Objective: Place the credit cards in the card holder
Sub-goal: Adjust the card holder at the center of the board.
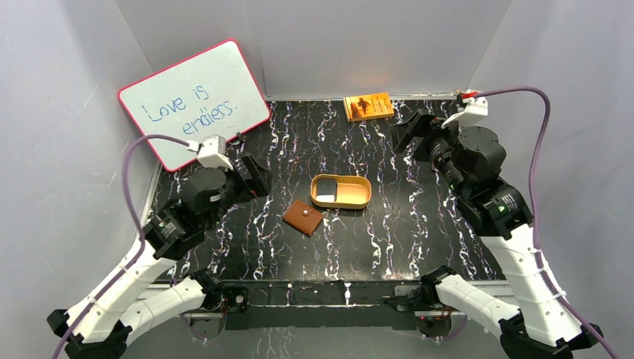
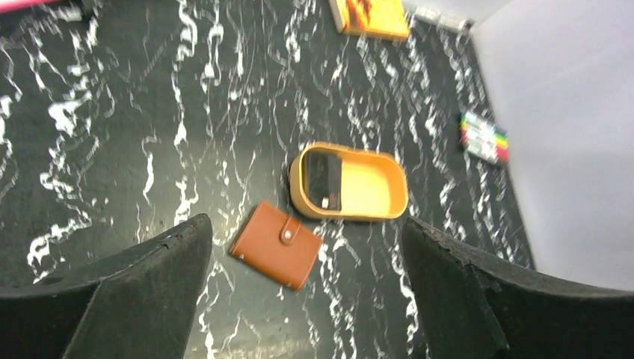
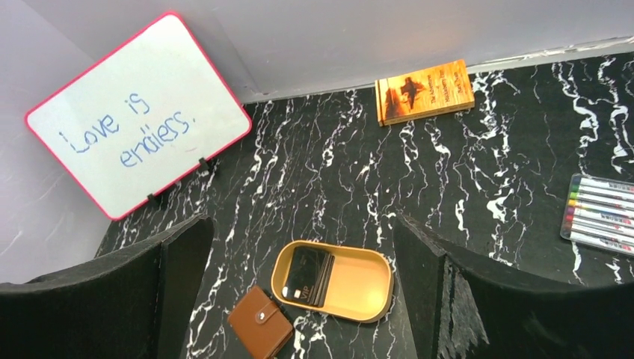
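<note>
**Credit cards sit in tray, holder closed, both arms held back**

Credit cards (image 3: 306, 274) are a dark stack at one end of the tan oval tray (image 3: 360, 286), the end nearest the card holder (image 3: 259, 321). I read that as staging: the tray wall keeps the thin cards together and tilts an edge up for picking. The card holder lies flat on the black marble table (image 1: 404, 224) just beside the tray, folded, stud up. It looks snapped, so it needs opening before any card goes in.

My left gripper (image 2: 304, 226) and right gripper (image 3: 303, 224) both have fingers spread wide, holding nothing, raised well clear. Each wrist camera frames tray and holder between its fingers, which I take as a starting pose.

Nothing done yet. The orange book (image 1: 368, 106) and whiteboard (image 1: 193, 101) are at the back, out of the way.
</note>
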`<action>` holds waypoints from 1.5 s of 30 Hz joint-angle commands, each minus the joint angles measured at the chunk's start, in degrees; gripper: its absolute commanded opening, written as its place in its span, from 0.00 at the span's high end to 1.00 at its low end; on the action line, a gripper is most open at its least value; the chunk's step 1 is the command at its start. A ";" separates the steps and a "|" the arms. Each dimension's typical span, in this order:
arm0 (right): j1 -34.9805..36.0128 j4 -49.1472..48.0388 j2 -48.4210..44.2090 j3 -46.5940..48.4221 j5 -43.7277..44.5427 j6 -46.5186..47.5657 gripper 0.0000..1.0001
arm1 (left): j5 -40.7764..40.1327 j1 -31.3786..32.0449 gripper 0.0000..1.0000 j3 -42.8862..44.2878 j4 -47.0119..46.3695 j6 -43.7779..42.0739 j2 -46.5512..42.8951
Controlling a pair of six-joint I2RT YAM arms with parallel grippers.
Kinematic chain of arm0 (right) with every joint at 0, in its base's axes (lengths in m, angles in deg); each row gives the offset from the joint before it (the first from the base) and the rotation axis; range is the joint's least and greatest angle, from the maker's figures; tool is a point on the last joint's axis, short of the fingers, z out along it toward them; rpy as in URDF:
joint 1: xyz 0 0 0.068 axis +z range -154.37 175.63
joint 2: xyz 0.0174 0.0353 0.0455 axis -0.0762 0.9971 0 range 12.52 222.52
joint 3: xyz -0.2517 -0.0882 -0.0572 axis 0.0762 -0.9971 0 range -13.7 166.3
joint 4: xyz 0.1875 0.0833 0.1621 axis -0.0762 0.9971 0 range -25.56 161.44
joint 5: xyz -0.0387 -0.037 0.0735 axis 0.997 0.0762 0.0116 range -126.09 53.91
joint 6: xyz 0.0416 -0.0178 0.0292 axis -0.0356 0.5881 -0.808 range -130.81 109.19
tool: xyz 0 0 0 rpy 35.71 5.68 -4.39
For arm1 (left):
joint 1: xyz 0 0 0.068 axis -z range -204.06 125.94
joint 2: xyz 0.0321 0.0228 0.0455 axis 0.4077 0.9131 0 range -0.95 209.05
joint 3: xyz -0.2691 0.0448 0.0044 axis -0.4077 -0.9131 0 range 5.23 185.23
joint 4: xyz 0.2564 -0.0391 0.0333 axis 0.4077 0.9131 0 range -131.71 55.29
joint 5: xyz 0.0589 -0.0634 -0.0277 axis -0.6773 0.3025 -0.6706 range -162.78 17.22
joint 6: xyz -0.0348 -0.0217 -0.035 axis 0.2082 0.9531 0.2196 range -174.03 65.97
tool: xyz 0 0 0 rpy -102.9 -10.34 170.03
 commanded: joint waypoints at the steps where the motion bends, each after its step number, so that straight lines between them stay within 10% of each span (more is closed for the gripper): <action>1: 0.17 2.20 0.94 -0.32 -3.53 -0.96 0.01 | 6.76 -0.26 0.06 -4.97 0.40 1.36 0.65; 27: 1.16 2.09 2.37 -23.76 -24.58 -3.34 0.12 | 16.68 -0.26 0.12 -22.36 -9.40 22.05 13.66; 45: 22.16 -22.30 25.64 -29.81 -17.07 -16.48 0.33 | 14.97 -0.30 0.16 -30.85 -6.24 28.38 5.49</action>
